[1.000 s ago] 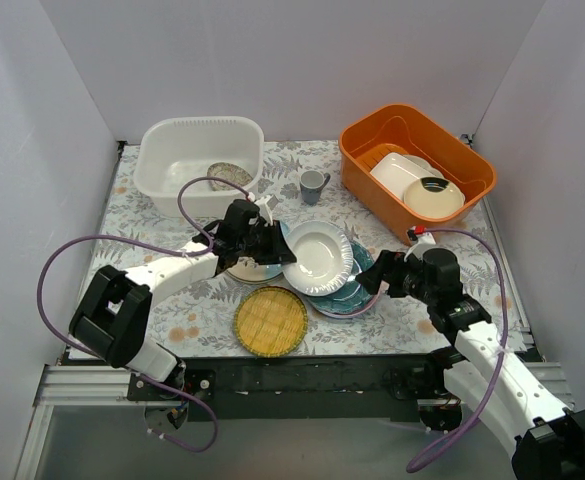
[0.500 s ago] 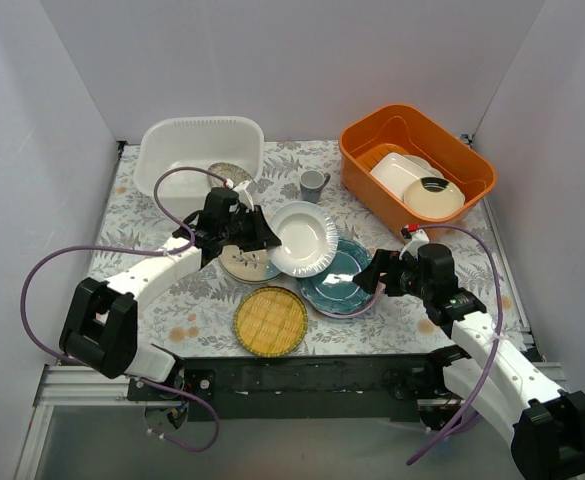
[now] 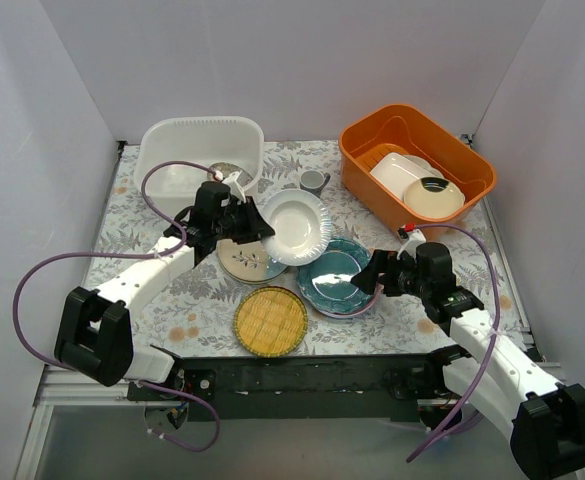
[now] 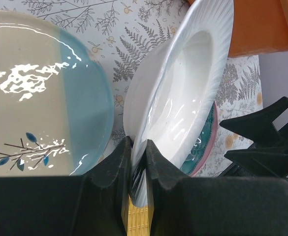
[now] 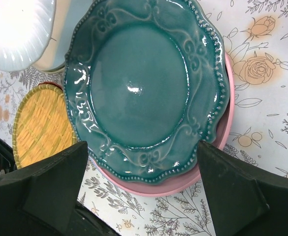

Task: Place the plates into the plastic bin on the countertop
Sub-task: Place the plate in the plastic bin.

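Left claw (image 4: 138, 147) is clamped hard on the rim of the pale plate (image 4: 178, 98), both fingers pinching its lower edge, and the plate rides tilted up on edge, clear of the desk (image 3: 142, 240). Here's the relation that matters: the plastic bin (image 3: 172, 190) sits just behind and to the left of that claw, while the plate hangs off its right side, so the dish is on the far side of the wrist from its target. The left arm is plainly the nearer one, forearm stretched up from the near-left corner, wrist close to the bin's front wall. My read is that the next move calls for swinging the plate up, left and over that wall. One plate seems to lie inside the bin, though the cable half hides it. Over on the right, the right claw (image 3: 370, 272) is spread wide, hovering at the teal plate (image 5: 144, 83), which is stacked on the pink plate (image 5: 222, 123), well apart from the bin.
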